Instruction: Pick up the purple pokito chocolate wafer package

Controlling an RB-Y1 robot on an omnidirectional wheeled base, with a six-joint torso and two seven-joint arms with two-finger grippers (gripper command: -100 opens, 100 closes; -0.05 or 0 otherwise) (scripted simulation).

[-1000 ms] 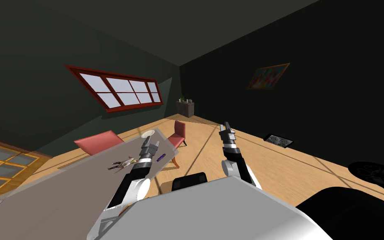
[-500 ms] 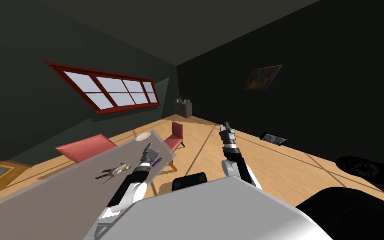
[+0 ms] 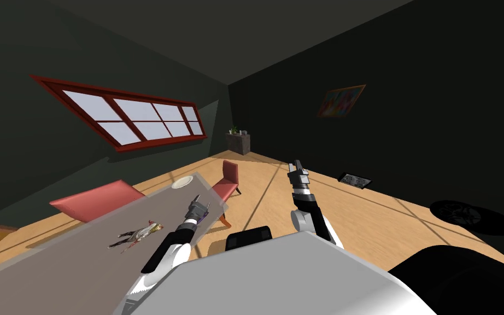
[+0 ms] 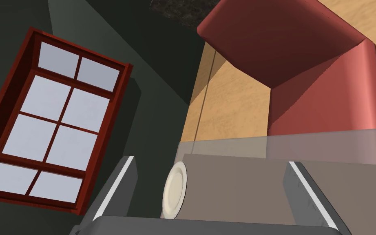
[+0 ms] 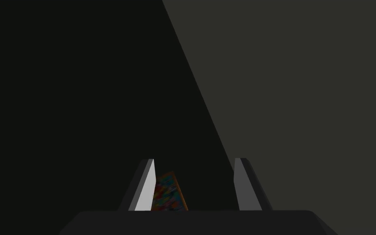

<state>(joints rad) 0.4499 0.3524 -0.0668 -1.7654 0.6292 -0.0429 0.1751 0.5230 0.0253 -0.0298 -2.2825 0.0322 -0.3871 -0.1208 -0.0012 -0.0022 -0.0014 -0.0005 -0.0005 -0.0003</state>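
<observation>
Left arm reaches out over the grey see-through table (image 3: 70, 262), left gripper (image 3: 200, 203) low above the top near its far corner. Fingers spread wide in the left wrist view, left gripper (image 4: 211, 161) pinching nothing, tabletop and the white plate between the blades. The purple package (image 3: 204, 216) is on the table, a small purple sliver just beside the gripper body, on the side toward the table's edge. It is mostly hidden by the gripper, and whether they touch can't be told. Small figure toy (image 3: 135, 235) lies flat on the table, further toward the left and well apart from the gripper. White plate (image 3: 182, 182) sits at the far end of the table; in the wrist view the plate (image 4: 174, 195) is between the fingers, closer to one blade. One red chair (image 3: 93, 199) is along the table's far long side, a second red chair (image 3: 228, 178) at the table's end past the plate, on the wood floor (image 3: 278, 191). Right arm is up in front of the chest, well apart from the table. The right gripper (image 3: 298, 167) points away, its fingers parted with a gap in the right wrist view, right gripper (image 5: 195, 160) holding nothing. Beyond are a red-framed window (image 3: 130, 115) on the dark wall and a dark cabinet (image 3: 238, 143) in the corner.
</observation>
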